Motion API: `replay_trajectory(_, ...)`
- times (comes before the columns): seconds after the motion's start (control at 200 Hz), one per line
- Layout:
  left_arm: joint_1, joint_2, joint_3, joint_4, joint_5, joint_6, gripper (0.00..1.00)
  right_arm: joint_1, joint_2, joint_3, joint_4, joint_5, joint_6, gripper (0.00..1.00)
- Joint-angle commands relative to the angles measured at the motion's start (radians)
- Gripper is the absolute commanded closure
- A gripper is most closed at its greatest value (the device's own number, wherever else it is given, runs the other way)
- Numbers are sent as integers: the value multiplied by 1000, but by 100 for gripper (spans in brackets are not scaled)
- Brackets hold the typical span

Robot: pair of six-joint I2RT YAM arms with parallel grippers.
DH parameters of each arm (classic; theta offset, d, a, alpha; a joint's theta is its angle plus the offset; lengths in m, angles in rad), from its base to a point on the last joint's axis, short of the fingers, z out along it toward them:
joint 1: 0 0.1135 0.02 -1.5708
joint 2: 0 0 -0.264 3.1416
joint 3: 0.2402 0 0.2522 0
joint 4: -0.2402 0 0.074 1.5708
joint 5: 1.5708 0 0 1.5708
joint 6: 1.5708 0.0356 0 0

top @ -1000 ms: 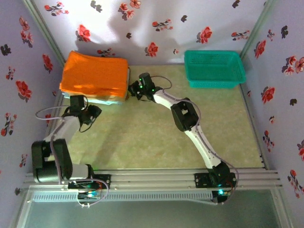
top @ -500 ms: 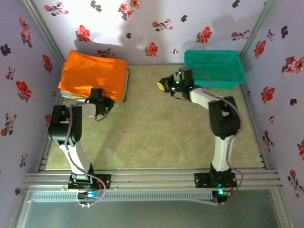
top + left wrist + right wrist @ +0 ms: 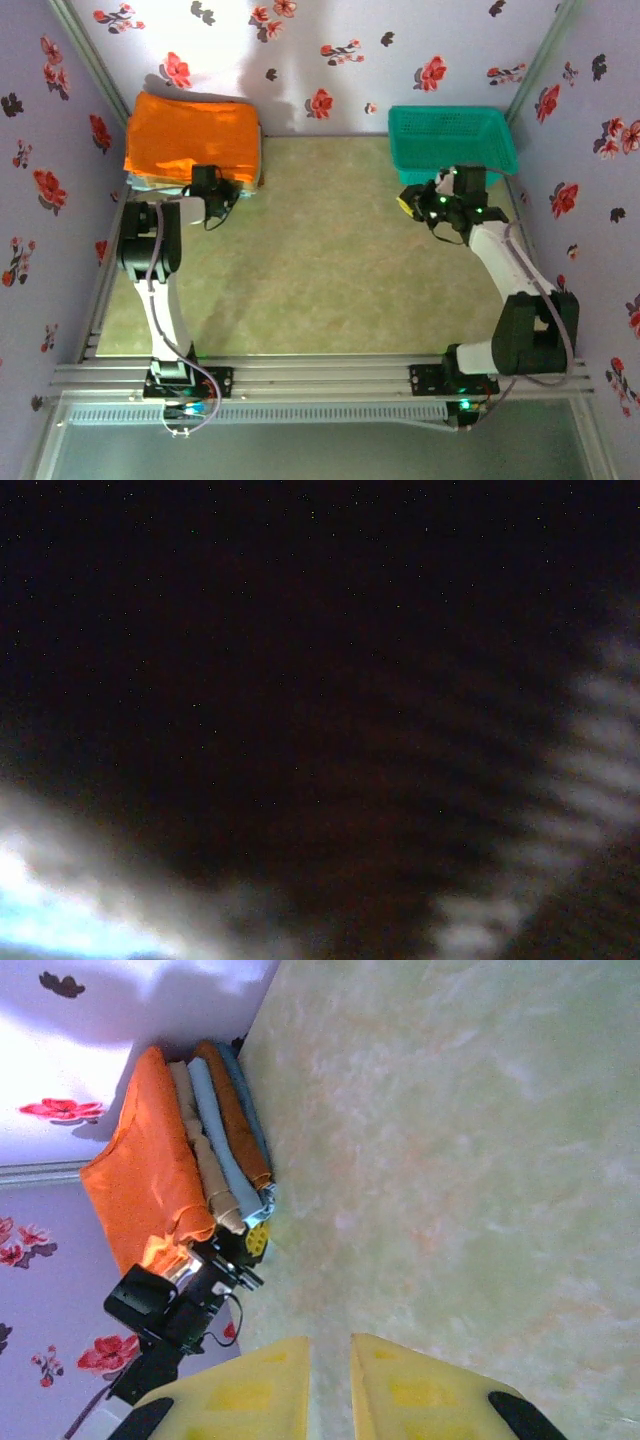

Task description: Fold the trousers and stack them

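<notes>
Stacking looks finished to me. The trousers (image 3: pixel 192 135) lie folded flat, bright orange, atop the cloth pile (image 3: pixel 212 1165) at the worktop's (image 3: pixel 320 270) eleven o'clock corner. My left hand (image 3: pixel 215 190) is pressed together at the pile's near edge. My right hand (image 3: pixel 330 1345), slightly spread and empty, sits at two o'clock. Next, I'd back the left away without dragging cloth.

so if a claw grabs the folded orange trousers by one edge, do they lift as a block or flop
Probably flop: the trousers look like soft cloth with rounded, sagging fold edges. Pushed sideways, they would likely slide over or drag the tan cloth and light blue cloth layered under them.
</notes>
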Motion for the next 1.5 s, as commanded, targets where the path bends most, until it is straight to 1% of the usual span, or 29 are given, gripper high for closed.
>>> replay_trajectory(0.0, 78, -44, 18, 0, -82, 28, 100, -50, -37, -4, -127, -7, -82, 78)
replay_trajectory(0.16, 71, -131, 31, -52, 34, 70, 100, -73, -69, 103, -232, -4, -153, 64)
replay_trajectory(0.205, 66, -188, -8, -51, 54, 75, 91, -74, -86, 122, -253, 6, -162, 57)
replay_trajectory(0.255, 57, -281, -75, -56, 55, 87, 83, -73, -114, 131, -261, 14, -169, 43)
replay_trajectory(0.29, 50, -357, -130, -61, 54, 103, 74, -72, -139, 129, -260, 23, -172, 23)
replay_trajectory(0.305, 48, -392, -153, -67, 52, 110, 73, -73, -149, 127, -262, 30, -173, 7)
replay_trajectory(0.31, 48, -404, -162, -71, 51, 111, 72, -73, -154, 127, -262, 31, -173, 4)
replay_trajectory(0.32, 47, -428, -175, -77, 49, 116, 72, -73, -162, 126, -263, 33, -175, 1)
replay_trajectory(0.37, 45, -553, -253, -114, 46, 131, 66, -73, -201, 119, -267, 61, -182, 1)
replay_trajectory(0.49, 39, -881, -400, -262, 17, 203, 44, -65, -285, 94, -249, 118, -167, 1)
replay_trajectory(0.54, 34, -1012, -427, -369, -7, 254, 33, -57, -316, 74, -216, 128, -151, 1)
replay_trajectory(0.565, 25, -1074, -428, -430, -32, 287, 25, -52, -332, 59, -193, 129, -147, 1)
replay_trajectory(0.595, 7, -1141, -419, -509, -77, 331, 4, -42, -351, 41, -169, 154, -137, 1)
replay_trajectory(0.605, -1, -1162, -413, -533, -93, 347, 1, -37, -359, 36, -168, 175, -126, 1)
replay_trajectory(0.66, -48, -1256, -380, -662, -230, 429, 0, 8, -405, -11, -149, 316, -89, 1)
replay_trajectory(0.705, -78, -1312, -355, -733, -349, 462, 0, 62, -445, -60, -98, 426, -116, 1)
replay_trajectory(0.765, -83, -1368, -342, -777, -450, 470, 0, 155, -492, -137, 4, 600, -296, 1)
replay_trajectory(0.83, -83, -1416, -367, -790, -553, 420, 0, 202, -537, -213, 111, 736, -537, 1)
replay_trajectory(0.885, -83, -1454, -427, -721, -620, 421, 0, 203, -570, -284, 196, 790, -660, 1)
replay_trajectory(0.915, -83, -1473, -479, -642, -631, 477, 0, 203, -583, -329, 249, 843, -701, 1)
replay_trajectory(1.01, -84, -1526, -713, -270, -578, 749, 0, 201, -584, -493, 464, 994, -787, 1)
replay_trajectory(1.095, -83, -1516, -919, 68, -570, 902, 0, 196, -530, -637, 702, 1045, -866, 1)
replay_trajectory(1.15, -81, -1470, -1031, 269, -590, 971, 0, 179, -456, -716, 867, 1068, -872, 1)
replay_trajectory(1.215, -62, -1364, -1099, 439, -619, 996, 0, 139, -353, -754, 980, 1034, -858, 1)
replay_trajectory(1.26, -41, -1277, -1105, 492, -602, 978, 0, 113, -281, -756, 1021, 978, -852, 1)
replay_trajectory(1.3, -28, -1202, -1098, 531, -561, 981, 0, 96, -209, -755, 1070, 921, -865, 1)
replay_trajectory(1.36, -8, -1075, -1089, 610, -510, 980, 0, 90, -119, -740, 1108, 880, -923, 1)
replay_trajectory(1.43, 43, -950, -1086, 716, -391, 946, 0, 69, 0, -708, 1156, 828, -932, 1)
replay_trajectory(1.495, 80, -855, -1066, 796, -322, 927, 0, 44, 106, -696, 1218, 791, -919, 1)
